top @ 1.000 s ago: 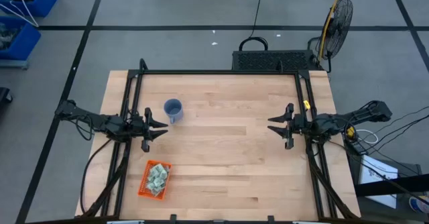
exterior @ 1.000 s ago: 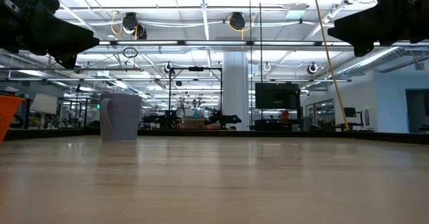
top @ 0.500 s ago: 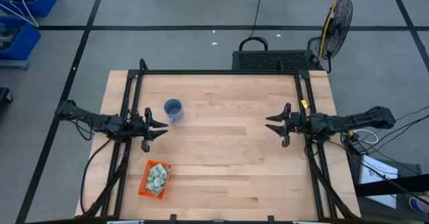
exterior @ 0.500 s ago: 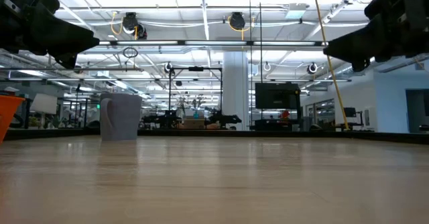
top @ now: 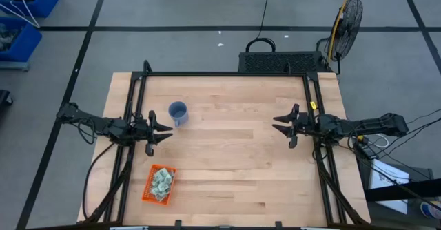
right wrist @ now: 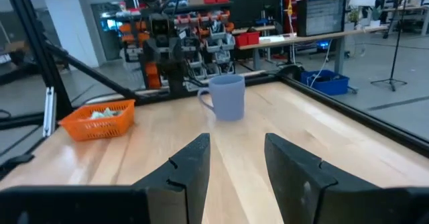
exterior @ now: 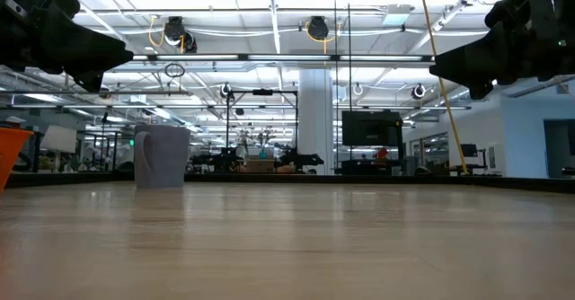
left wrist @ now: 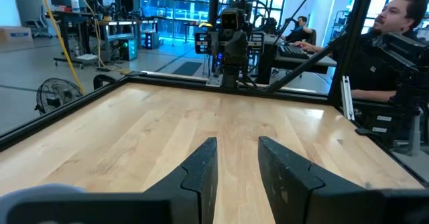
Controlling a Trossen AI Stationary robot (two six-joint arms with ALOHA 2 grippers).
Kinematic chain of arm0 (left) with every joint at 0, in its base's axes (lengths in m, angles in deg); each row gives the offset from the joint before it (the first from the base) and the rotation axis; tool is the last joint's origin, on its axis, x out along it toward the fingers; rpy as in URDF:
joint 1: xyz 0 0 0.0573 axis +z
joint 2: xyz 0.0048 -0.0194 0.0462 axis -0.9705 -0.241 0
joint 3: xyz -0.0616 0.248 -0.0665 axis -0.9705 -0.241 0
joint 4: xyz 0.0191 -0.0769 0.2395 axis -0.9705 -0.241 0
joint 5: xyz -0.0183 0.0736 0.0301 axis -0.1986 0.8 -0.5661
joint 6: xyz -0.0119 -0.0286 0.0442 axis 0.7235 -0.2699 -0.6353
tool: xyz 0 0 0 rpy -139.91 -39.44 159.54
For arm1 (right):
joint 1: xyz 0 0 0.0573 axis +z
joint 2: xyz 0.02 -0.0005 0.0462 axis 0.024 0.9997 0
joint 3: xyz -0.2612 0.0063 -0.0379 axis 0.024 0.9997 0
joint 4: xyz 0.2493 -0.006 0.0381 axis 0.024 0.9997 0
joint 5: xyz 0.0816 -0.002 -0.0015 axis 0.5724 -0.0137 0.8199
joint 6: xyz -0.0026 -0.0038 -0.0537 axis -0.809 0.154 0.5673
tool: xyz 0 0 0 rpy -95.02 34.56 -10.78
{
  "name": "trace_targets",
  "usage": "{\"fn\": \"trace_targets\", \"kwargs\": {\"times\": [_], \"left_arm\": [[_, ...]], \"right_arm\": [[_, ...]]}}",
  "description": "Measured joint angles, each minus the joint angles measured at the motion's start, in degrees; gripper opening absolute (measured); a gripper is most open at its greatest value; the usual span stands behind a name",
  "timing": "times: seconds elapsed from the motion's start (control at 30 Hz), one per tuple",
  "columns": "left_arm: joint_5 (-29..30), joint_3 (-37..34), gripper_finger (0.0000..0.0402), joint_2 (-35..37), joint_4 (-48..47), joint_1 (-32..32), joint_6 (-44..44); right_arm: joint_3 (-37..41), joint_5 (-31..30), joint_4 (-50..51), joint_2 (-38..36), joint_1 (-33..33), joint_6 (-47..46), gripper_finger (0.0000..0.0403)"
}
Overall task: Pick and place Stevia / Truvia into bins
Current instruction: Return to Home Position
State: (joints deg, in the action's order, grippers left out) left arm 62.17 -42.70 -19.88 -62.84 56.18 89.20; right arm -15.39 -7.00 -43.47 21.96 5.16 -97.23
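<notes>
In the high view the sachets (top: 162,182) lie heaped in the orange bin (top: 147,193), which sits at the lower left of the bench (top: 234,161). How many there are cannot be made out; they read as one pale green-and-white pile. The right wrist view shows only the top of that pile (right wrist: 103,113) above the bin's mesh wall (right wrist: 100,127). In the low view the bin (exterior: 11,152) is cut off by the left edge of the frame and its contents are hidden.

The left gripper (top: 167,131) hangs at the left side of the bench, just below the blue cup (top: 178,111), jaws spread and holding nothing. The right gripper (top: 277,124) hangs at the right side, jaws likewise spread and bare. In the low view both appear only as dark shapes in the upper corners, partly cropped.

A person (left wrist: 395,23) sits beyond the bench at the upper right of the left wrist view, cut off by the frame.
</notes>
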Motion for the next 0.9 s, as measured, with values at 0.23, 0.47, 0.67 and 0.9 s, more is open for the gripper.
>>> {"fn": "trace_targets", "kwargs": {"times": [0.23,0.47,0.67,0.9], "left_arm": [[0.0,0.0,0.0113,0.0,0.01,0.0,0.0],[0.0,0.0,0.0113,-0.02,0.0,0.0,0.02],[0.0,0.0,0.0113,-0.01,0.0,-0.01,0.02],[0.0,0.0,0.0113,0.0,-0.01,0.0,0.02]], "right_arm": [[0.09,-0.03,0.21,0.0,-0.06,2.37,0.0134],[0.15,-0.69,1.83,0.0,-0.06,2.33,0.0134],[0.2,-3.2,2.81,0.03,-0.06,2.08,0.0134],[0.2,-3.2,2.77,0.02,-0.06,3.47,0.0134]]}}
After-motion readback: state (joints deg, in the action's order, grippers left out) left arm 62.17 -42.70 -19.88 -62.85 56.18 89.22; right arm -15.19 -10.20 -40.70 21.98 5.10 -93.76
